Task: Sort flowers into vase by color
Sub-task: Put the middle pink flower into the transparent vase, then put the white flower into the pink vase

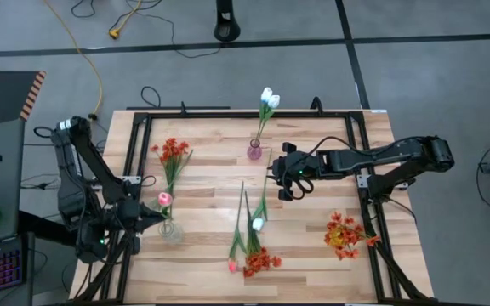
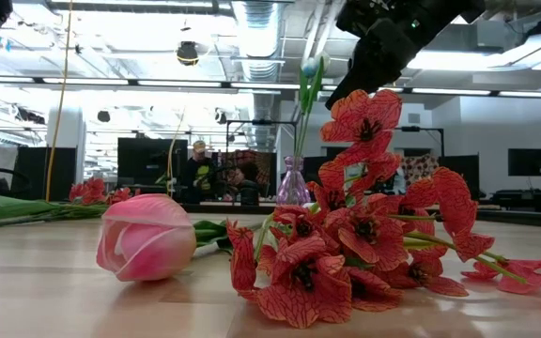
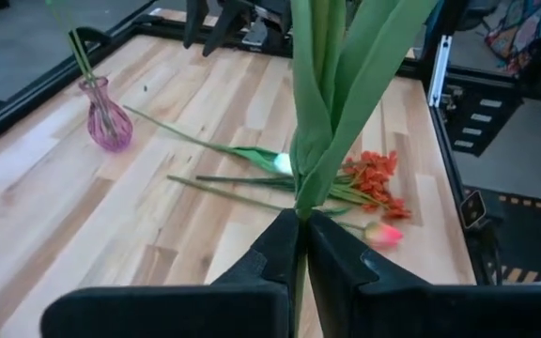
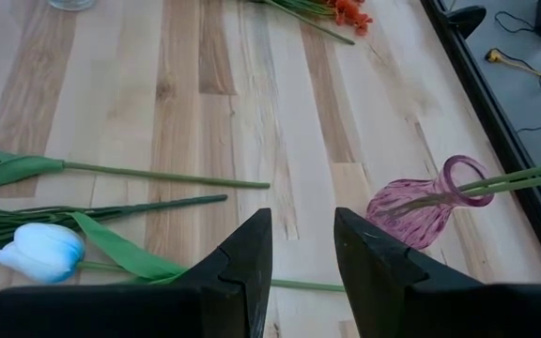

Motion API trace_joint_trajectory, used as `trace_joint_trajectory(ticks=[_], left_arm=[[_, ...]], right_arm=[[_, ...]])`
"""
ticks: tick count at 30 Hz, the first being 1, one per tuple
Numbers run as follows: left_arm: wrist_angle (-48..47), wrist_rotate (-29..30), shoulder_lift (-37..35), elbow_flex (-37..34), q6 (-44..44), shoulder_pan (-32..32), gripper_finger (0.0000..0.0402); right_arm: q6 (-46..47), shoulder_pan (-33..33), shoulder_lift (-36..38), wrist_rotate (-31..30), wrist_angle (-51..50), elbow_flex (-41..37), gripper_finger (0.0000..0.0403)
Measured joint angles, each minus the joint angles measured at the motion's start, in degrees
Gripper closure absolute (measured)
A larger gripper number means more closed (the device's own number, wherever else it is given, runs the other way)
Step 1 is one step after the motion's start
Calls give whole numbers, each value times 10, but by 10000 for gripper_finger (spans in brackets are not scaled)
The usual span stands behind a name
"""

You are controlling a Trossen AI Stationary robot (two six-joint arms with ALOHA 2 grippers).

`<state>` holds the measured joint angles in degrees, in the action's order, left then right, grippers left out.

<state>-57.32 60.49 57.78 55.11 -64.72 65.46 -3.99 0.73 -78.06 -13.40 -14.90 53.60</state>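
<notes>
Although several printed or screen-like surfaces appear at the margins, no brand, label or writing can be read in any view.

Left arm: folded at the table's left edge in the high view, its gripper (image 1: 154, 217) beside a clear glass vase (image 1: 171, 230). The left wrist view shows the two dark fingers (image 3: 272, 255) pressed together on the green stem and leaves of a pink tulip (image 1: 165, 199), which rises upright between them.

Right arm: stretched from the right edge toward the table's middle, its gripper (image 1: 282, 180) hovering near a small pink glass vase (image 1: 254, 151). In the right wrist view its fingers (image 4: 252, 252) stand parted, nothing between them, above the pale wooden tabletop (image 4: 195, 103).

Flowers: white tulips (image 1: 269, 99) stand on long green stems in the pink glass vase. A bunch of small red-orange blooms (image 1: 173, 151) lies near the table's left side, with stems running toward the clear vase. A second red-orange bunch (image 1: 344, 233) lies near the right edge. Toward the near edge, a third red-orange bunch (image 1: 262, 259), a loose pink tulip (image 1: 232, 266) and a loose white tulip (image 1: 258, 224) lie together, their stems pointing toward the table's middle.

Background: a person (image 2: 198, 167) sits far behind the table in the low view.
</notes>
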Motion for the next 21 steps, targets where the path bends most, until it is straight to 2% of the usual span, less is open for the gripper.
trace_joint_trajectory(ticks=[10,14,21], left_arm=[[-3,-2,0,0,-11,0,316],[-3,-32,-6,0,4,0,288],[-3,-73,-45,0,-38,0,274]], right_arm=[[0,0,0,0,0,0,260],[0,0,0,0,0,0,260],[0,0,0,0,0,0,260]])
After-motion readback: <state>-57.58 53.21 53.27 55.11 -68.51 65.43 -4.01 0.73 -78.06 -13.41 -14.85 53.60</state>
